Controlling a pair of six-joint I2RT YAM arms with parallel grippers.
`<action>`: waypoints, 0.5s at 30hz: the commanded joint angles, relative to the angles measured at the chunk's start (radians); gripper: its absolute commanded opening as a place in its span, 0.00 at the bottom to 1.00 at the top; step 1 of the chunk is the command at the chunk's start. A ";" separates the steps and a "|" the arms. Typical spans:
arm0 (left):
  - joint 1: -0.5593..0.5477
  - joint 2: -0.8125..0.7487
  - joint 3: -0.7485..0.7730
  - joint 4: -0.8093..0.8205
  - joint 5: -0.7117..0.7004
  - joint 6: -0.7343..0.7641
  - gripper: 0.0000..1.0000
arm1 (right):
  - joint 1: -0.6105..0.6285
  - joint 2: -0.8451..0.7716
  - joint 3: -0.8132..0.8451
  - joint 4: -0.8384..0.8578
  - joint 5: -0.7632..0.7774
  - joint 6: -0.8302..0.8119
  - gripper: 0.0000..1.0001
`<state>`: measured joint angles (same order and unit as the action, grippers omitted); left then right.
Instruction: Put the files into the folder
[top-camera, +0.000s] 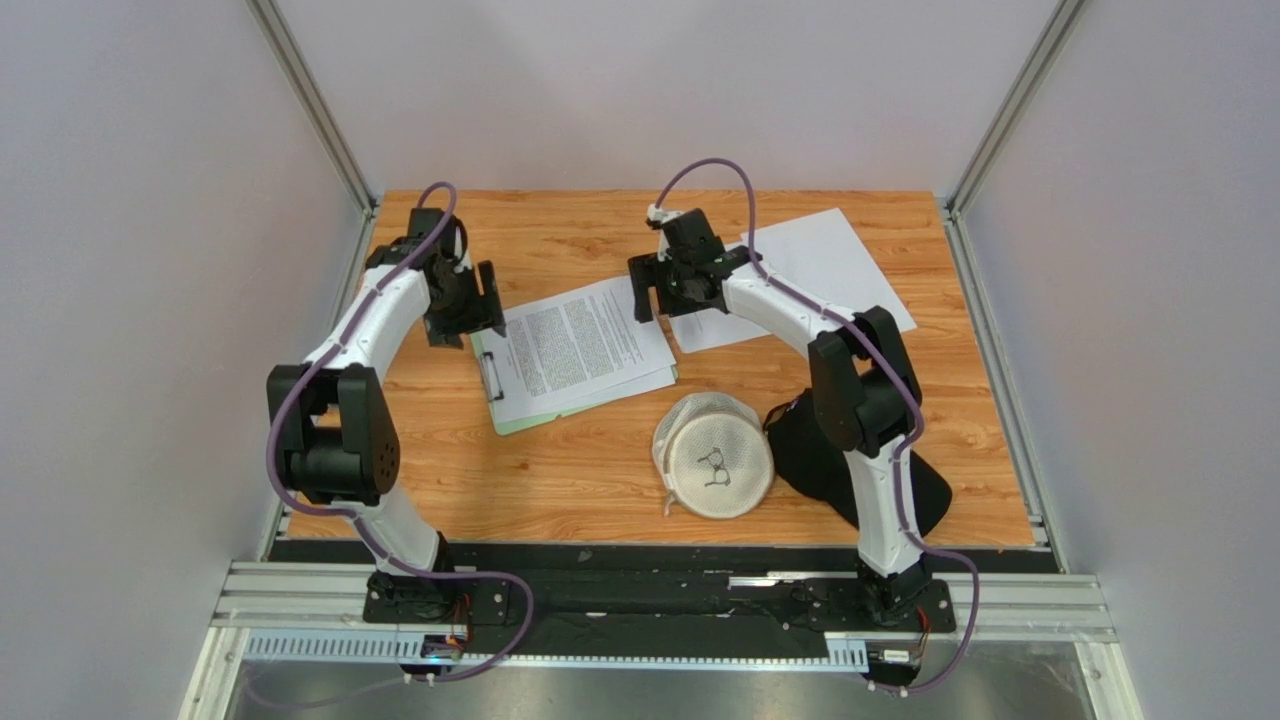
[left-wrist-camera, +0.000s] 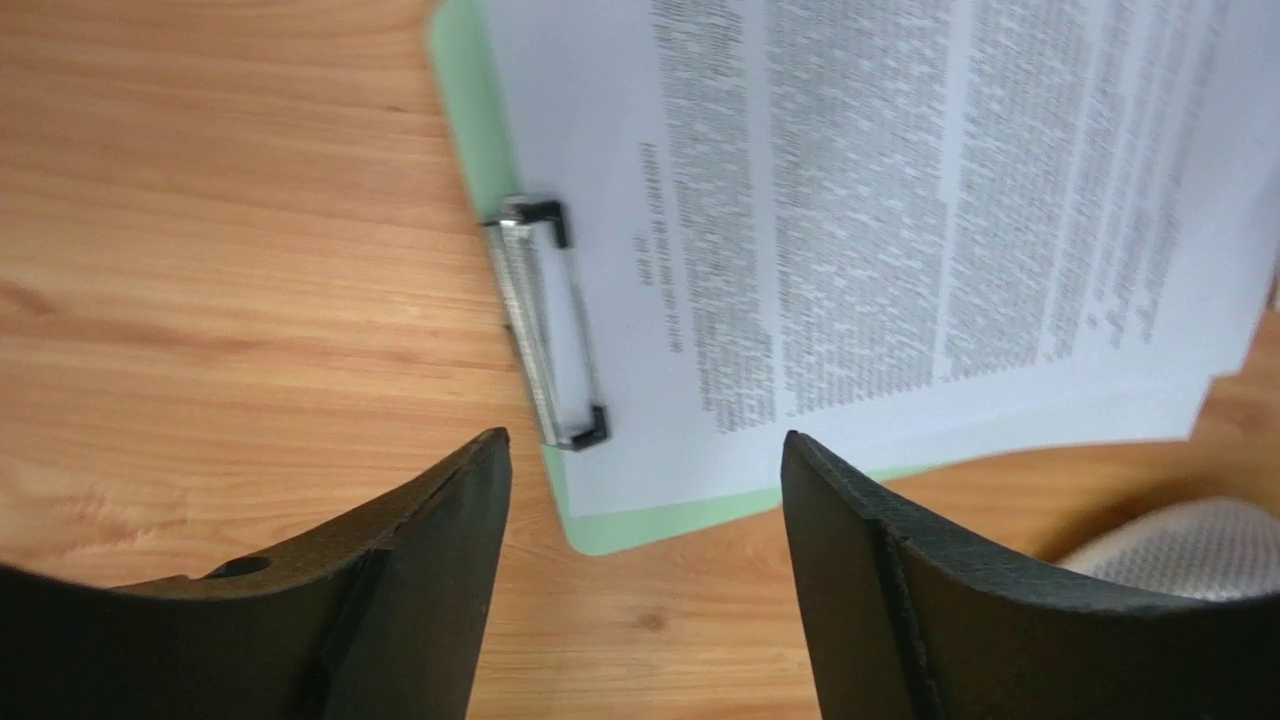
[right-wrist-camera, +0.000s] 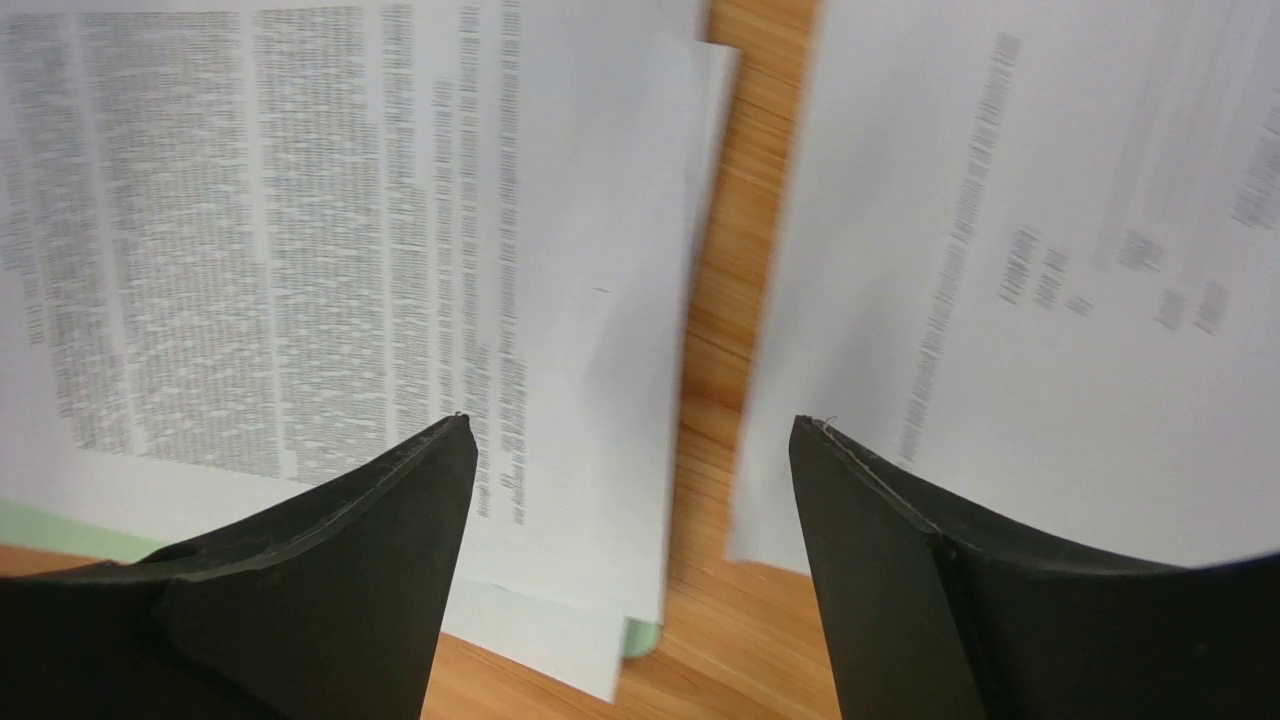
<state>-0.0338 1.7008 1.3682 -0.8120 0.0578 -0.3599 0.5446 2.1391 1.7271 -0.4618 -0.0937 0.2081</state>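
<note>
The light-green folder (top-camera: 513, 422) lies left of centre with printed files (top-camera: 583, 347) on it and its metal clip (top-camera: 489, 365) at the left short edge. In the left wrist view the clip (left-wrist-camera: 544, 321) lies on the sheets (left-wrist-camera: 902, 210) over the green board (left-wrist-camera: 646, 525). A separate white sheet (top-camera: 812, 263) lies at the back right. My left gripper (top-camera: 466, 318) is open and empty, hovering beside the clip end (left-wrist-camera: 643, 450). My right gripper (top-camera: 669, 285) is open and empty above the gap between the stacked files (right-wrist-camera: 301, 225) and the separate sheet (right-wrist-camera: 1052, 270).
A round white mesh bag (top-camera: 714, 455) with a small glasses drawing lies at the front centre. A black cap (top-camera: 819, 450) lies under the right arm. Aluminium frame posts and grey walls bound the wooden table (top-camera: 601, 480).
</note>
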 joint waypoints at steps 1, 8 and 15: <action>-0.109 0.063 0.025 0.066 0.158 -0.042 0.68 | -0.072 -0.111 0.014 -0.165 0.238 0.052 0.81; -0.170 0.290 0.155 0.033 0.050 -0.108 0.68 | -0.288 -0.125 -0.046 -0.232 0.152 0.182 0.78; -0.055 0.372 0.172 -0.111 -0.114 -0.008 0.61 | -0.400 -0.107 -0.015 -0.278 0.264 0.152 0.77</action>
<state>-0.1688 2.0613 1.5352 -0.8265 0.0834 -0.4282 0.1711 2.0586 1.6947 -0.7010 0.0826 0.3515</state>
